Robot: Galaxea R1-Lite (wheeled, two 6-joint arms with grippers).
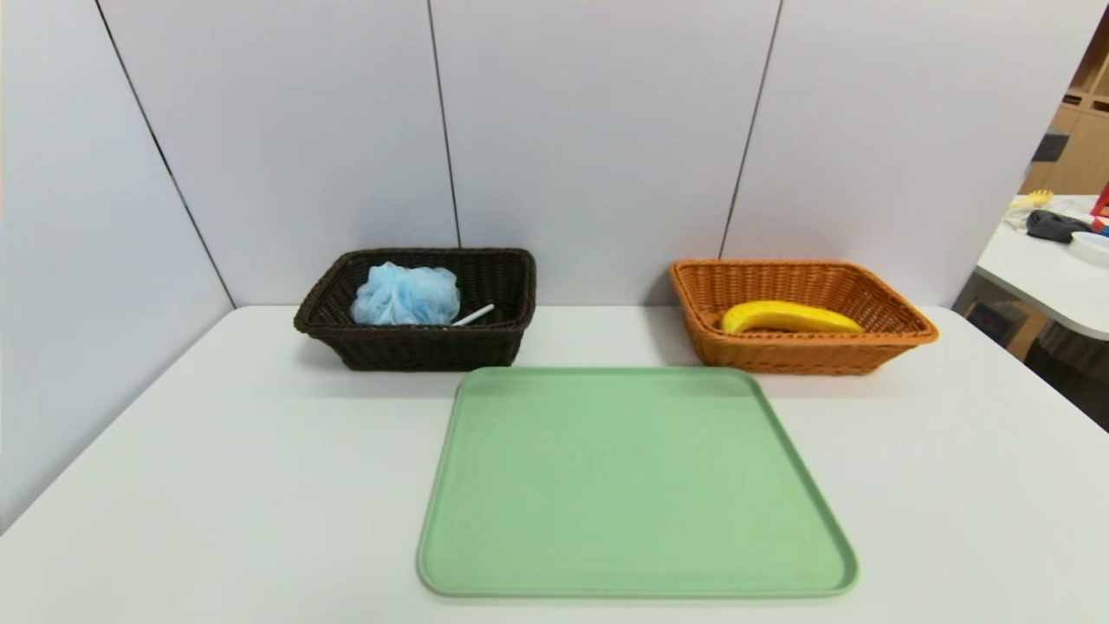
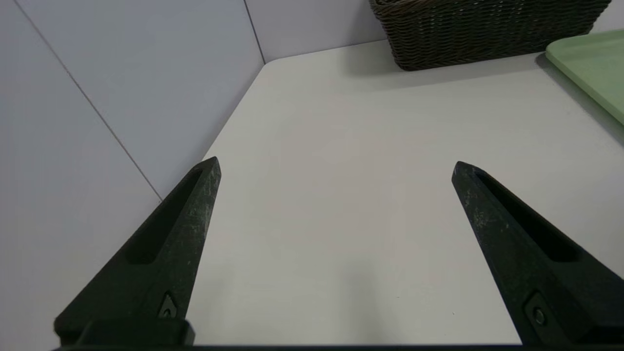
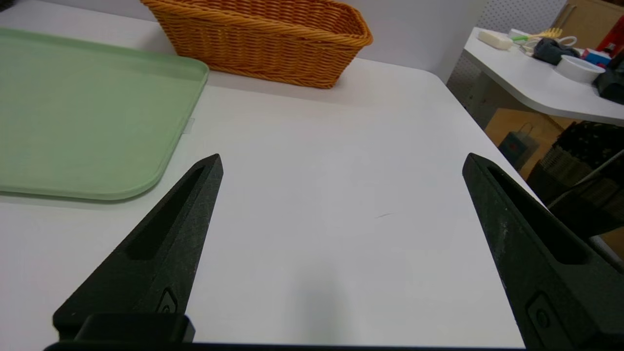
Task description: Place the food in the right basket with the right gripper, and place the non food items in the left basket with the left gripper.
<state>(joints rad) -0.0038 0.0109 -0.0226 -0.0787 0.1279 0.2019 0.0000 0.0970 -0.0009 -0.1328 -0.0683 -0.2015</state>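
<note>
A glossy, curved yellow banana (image 1: 790, 317) lies in the orange-tan woven right basket (image 1: 901, 334), far right on the white surface (image 1: 217, 485). A fluffy light-blue mesh pouf (image 1: 405, 295) and a slim white pen (image 1: 473, 315) sit together in the dark brown wicker left basket (image 1: 346, 342), far left. Between and nearer lies a smooth, matte green tray (image 1: 632, 485) with rounded corners — nothing on it. The left pincer (image 2: 336, 168) and right pincer (image 3: 342, 163) each hover low over bare surface on their own sides, pointed black fingers spread wide, gripping nothing. The sorting appears done, so little seems at risk: the pen leans against the basket's flared wall and could perhaps slip through the weave if jostled — and a stray low sweep by either arm might catch the tray's raised rim or nudge a light basket.
</note>
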